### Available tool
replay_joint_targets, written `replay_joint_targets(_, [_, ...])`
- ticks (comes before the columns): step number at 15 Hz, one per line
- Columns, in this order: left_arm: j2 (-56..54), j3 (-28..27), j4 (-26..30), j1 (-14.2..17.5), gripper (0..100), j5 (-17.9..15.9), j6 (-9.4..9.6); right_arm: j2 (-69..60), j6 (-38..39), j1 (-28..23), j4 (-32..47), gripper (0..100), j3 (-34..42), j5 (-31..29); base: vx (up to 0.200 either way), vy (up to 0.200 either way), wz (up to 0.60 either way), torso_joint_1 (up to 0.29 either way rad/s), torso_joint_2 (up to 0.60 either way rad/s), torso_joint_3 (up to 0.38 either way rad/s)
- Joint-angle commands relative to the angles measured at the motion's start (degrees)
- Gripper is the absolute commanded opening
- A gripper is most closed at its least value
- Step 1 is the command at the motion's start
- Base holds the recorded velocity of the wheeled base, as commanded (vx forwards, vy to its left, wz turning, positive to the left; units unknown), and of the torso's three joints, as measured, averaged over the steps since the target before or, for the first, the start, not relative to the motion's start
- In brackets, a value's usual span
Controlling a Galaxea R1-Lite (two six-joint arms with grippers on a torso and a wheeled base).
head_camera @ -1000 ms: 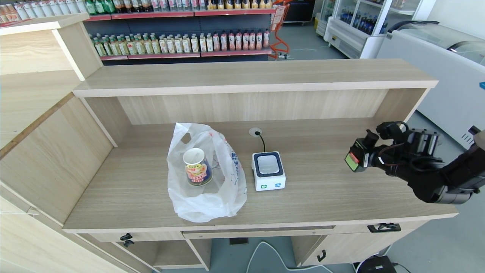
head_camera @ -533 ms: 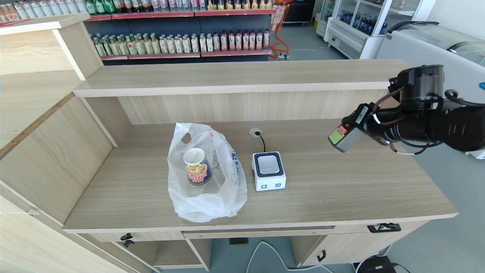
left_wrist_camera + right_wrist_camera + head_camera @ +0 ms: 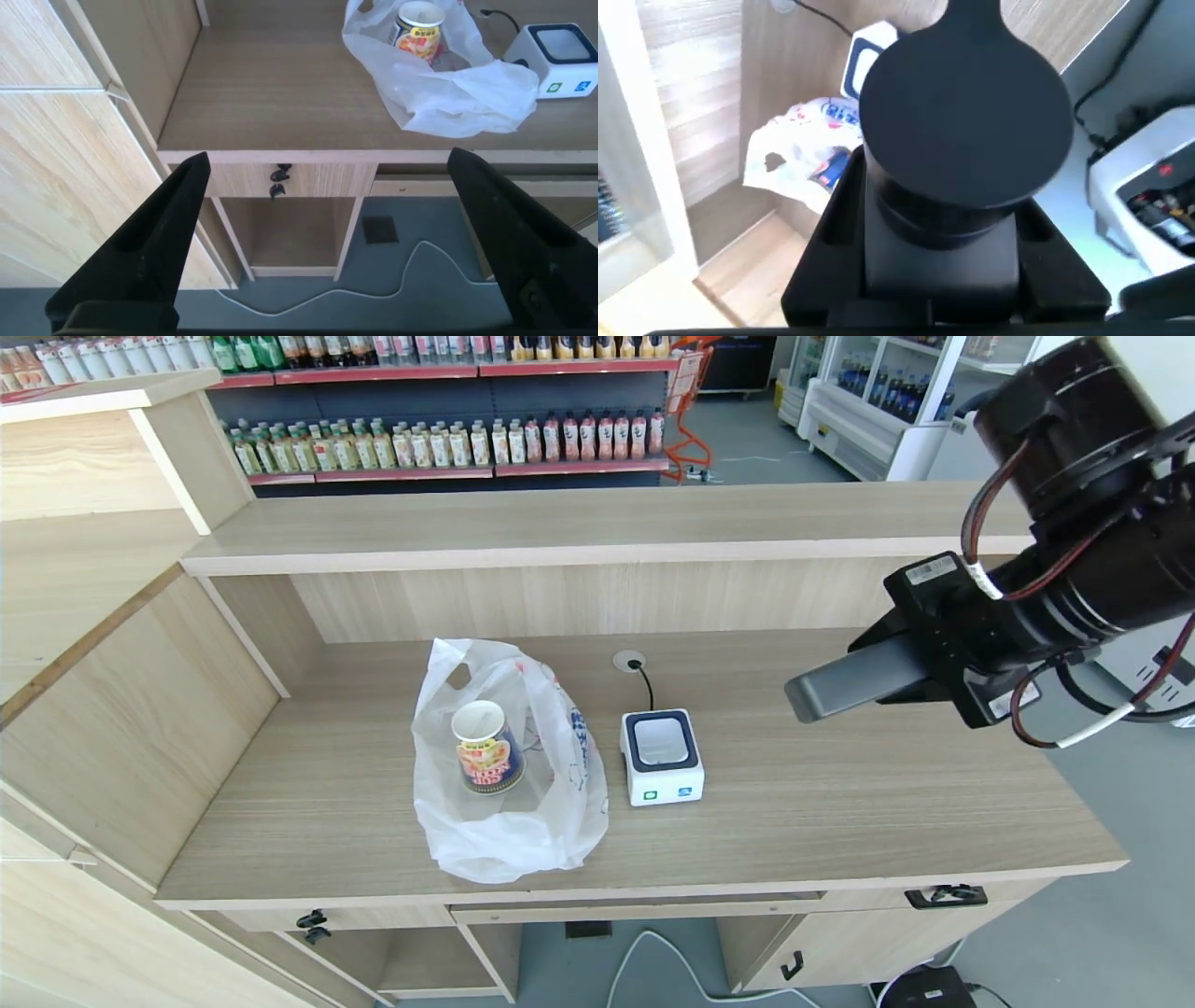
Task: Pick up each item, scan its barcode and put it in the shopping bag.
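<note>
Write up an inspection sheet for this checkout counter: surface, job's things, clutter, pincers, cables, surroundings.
Surface: wooden counter, flat, with a higher ledge behind.
Job's things: cup noodle upright inside the open white shopping bag; scanner beside the bag, on the robot's right of it.
Clutter: nothing seen.
Pincers: left pincer open, holding nothing, low before the counter's front edge; right pincer hangs above the counter's right end, holding a dark handheld device.
Cables: black scanner cable runs to a hole in the counter; white cable on the floor below.
Surroundings: shelves of bottles and glass-fronted coolers behind.
</note>
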Motion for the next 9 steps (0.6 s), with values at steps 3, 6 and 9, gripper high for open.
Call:
replay_joint_targets(3, [0.0,0.0,0.0,0.0,100,0.0,-0.01,-1.9,8.5,1.4,2.3,0,-6.5,12.3,0.0,0.0,0.0,0.0,0.0,0.0])
replay_joint_targets(6, [0.0,0.0,0.0,0.0,100,0.0,-0.01,-2.1,12.8,2.8,10.1,0,-11.7,25.3,0.0,0.0,0.0,0.0,0.0,0.0])
replay_joint_targets(9, [0.0,0.0,0.0,0.0,100,0.0,-0.01,-3.7,12.9,4.3,13.8,0,-12.1,34.7,0.0,0.0,0.0,0.0,0.0,0.0])
